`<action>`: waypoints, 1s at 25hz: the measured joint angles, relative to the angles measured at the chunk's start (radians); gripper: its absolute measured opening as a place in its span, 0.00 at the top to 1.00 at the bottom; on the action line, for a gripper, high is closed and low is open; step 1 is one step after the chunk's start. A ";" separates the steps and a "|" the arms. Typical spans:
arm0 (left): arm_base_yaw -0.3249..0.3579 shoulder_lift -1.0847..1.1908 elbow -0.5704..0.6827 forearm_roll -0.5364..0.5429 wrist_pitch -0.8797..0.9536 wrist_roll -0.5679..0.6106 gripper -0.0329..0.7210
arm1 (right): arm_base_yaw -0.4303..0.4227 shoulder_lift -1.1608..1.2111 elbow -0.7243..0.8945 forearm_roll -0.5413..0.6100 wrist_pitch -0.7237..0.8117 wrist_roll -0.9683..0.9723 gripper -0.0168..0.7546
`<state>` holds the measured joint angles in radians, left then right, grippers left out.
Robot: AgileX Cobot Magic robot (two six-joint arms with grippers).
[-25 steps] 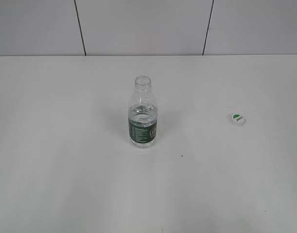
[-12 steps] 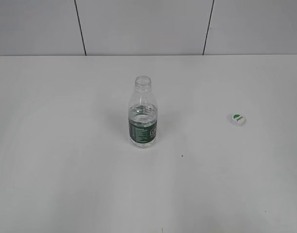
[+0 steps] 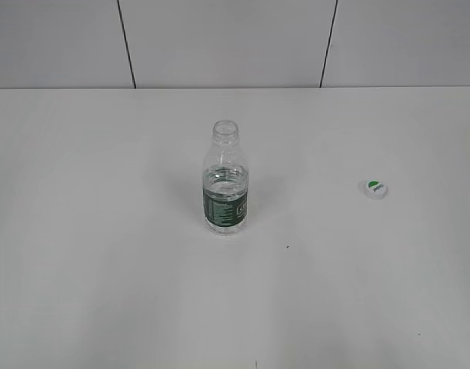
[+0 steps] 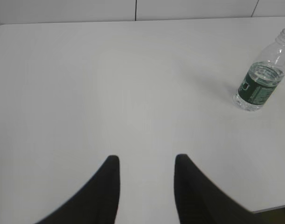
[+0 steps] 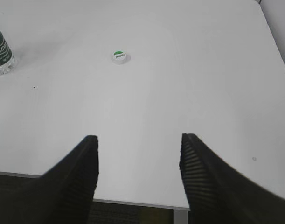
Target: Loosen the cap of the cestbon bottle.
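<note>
The cestbon bottle [image 3: 226,181] stands upright in the middle of the white table, its neck open with no cap on it. It also shows in the left wrist view [image 4: 261,79] and at the left edge of the right wrist view [image 5: 1,51]. The cap [image 3: 375,187] lies on the table to the right of the bottle, green half up; it also shows in the right wrist view [image 5: 119,56]. My left gripper [image 4: 147,161] is open and empty, far from the bottle. My right gripper [image 5: 140,140] is open and empty, over the table's near edge.
The white table [image 3: 104,269] runs back to a grey panelled wall [image 3: 219,38]. Its near edge shows in the right wrist view [image 5: 133,204]. A small dark speck [image 3: 288,247] lies on the table in front of the bottle.
The cap has not moved in the exterior view. The bottle has not moved.
</note>
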<state>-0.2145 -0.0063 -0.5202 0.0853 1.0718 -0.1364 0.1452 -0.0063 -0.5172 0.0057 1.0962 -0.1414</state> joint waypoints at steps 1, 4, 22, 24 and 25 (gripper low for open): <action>0.002 0.000 0.000 0.000 0.000 0.000 0.63 | 0.000 0.000 0.000 0.006 0.000 0.000 0.42; 0.015 0.000 0.000 0.002 0.000 0.000 0.63 | 0.000 0.000 0.001 0.006 0.000 0.000 0.42; 0.213 -0.001 0.000 0.016 0.000 0.001 0.63 | -0.111 0.000 0.001 -0.022 -0.001 0.000 0.42; 0.213 -0.001 0.000 0.016 0.000 0.001 0.63 | -0.113 0.000 0.001 -0.022 -0.001 0.000 0.42; 0.213 -0.001 0.000 0.016 0.000 0.001 0.63 | -0.114 0.000 0.001 -0.022 -0.001 0.000 0.42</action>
<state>-0.0018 -0.0072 -0.5202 0.1008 1.0718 -0.1356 0.0312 -0.0063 -0.5163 -0.0159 1.0953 -0.1414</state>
